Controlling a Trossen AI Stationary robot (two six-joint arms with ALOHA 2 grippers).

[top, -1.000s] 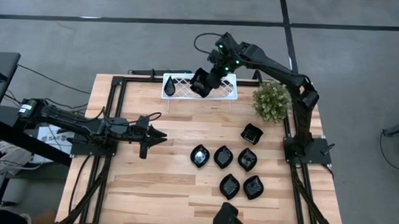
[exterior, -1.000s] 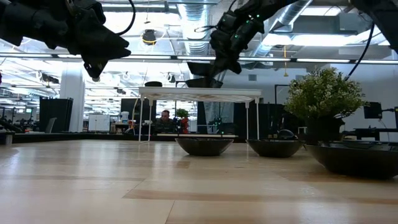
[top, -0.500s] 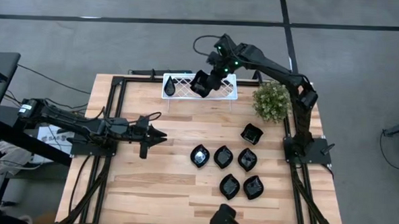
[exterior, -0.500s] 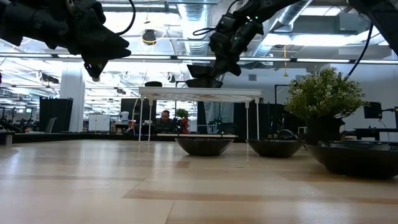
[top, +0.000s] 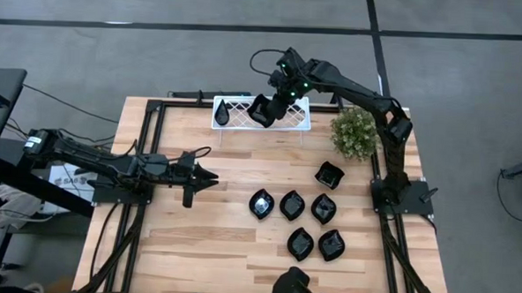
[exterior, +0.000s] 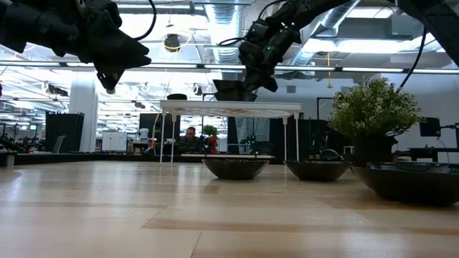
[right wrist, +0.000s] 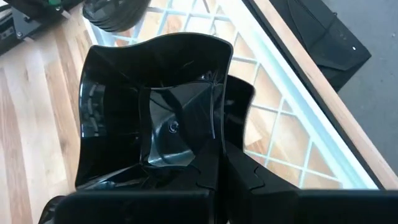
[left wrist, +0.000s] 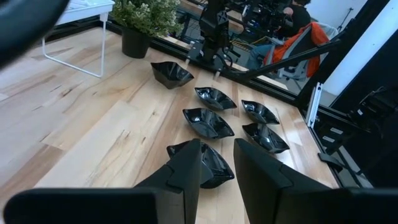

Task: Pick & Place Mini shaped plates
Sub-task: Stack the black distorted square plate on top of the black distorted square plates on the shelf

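My right gripper (top: 264, 110) is over the white wire rack (top: 289, 121) at the table's far edge, shut on a glossy black wavy-edged square plate (right wrist: 155, 106). A teardrop plate (top: 220, 115) lies on the rack's left end. Several more black plates rest bottom-down on the table: a square one (top: 329, 175), a row of three (top: 292, 204) and two nearer ones (top: 316, 244). My left gripper (top: 210, 177) hovers above the table's left half, open by a narrow gap (left wrist: 217, 180) and holding nothing. My right gripper pinches the square plate's side wall (right wrist: 219, 140) at the rim, one finger (right wrist: 245, 171) outside and the other inside the bowl. The plate sits roughly level just over the rack top (exterior: 229, 104); whether it touches the lattice I cannot tell.
A small green bushy plant (top: 356, 131) in a dark pot stands right of the rack. Bare wood lies between my left gripper and the plates (top: 231, 233). A black frame runs along the table's edges (top: 152, 124). A person sits in the room beyond the table (exterior: 189, 136).
My right gripper has come down a little above the rack, carrying the square plate with it. My left arm has kept still.
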